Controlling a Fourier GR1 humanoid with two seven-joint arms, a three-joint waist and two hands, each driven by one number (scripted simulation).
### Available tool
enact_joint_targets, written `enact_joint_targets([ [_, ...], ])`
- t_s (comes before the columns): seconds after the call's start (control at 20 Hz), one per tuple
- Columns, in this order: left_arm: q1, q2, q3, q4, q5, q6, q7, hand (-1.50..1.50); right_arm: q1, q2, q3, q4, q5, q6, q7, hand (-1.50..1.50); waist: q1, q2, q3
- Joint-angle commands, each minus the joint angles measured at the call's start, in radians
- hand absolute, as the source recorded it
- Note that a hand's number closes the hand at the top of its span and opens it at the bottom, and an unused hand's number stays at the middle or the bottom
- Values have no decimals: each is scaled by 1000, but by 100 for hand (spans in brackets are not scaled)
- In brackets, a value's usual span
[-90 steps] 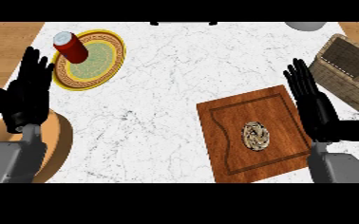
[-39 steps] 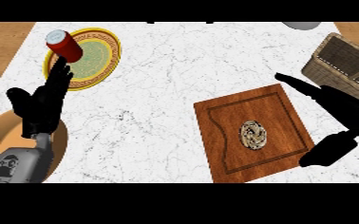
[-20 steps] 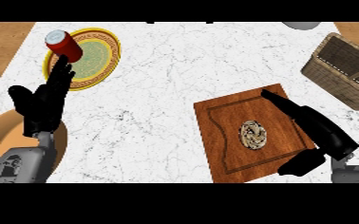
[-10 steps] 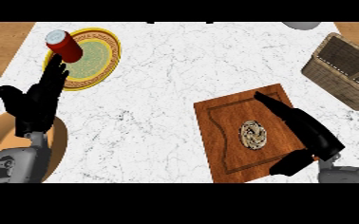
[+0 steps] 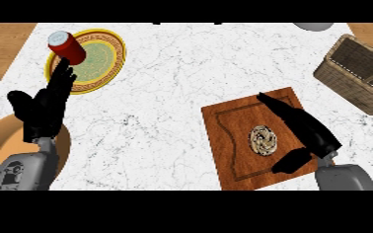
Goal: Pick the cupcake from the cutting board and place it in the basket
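The right hand lay over the cutting board, fingers straight, thumb spread, just beside the cupcake, apparently positioned to grasp it.

Cupcake, swirly pale top, sits lower right on the wooden cutting board. Wicker basket is at the right edge, well apart.

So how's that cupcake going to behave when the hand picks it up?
The cupcake looks small beside the right hand, so probably light. Its swirled top suggests soft frosting that could smear or crush. It sits low on the cutting board, so it seems unlikely to tip.
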Motion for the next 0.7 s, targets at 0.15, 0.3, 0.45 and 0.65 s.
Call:
enact_joint_targets([
  [0.15,36,-1,34,-36,-1,-38,12,0,-29,45,10,84,66,-49,-43,-150,1,0,0],
  [0.3,-15,-27,5,-13,-43,-4,40,0,-66,32,-4,105,71,-13,-36,-150,0,0,0],
  [0.45,-31,-20,32,25,-46,-7,-5,0,-65,30,-3,159,97,-39,-76,-150,0,0,0],
  [0.65,30,-57,2,-13,-52,-18,-17,0,-23,79,41,124,132,-55,-28,-150,0,0,0],
])
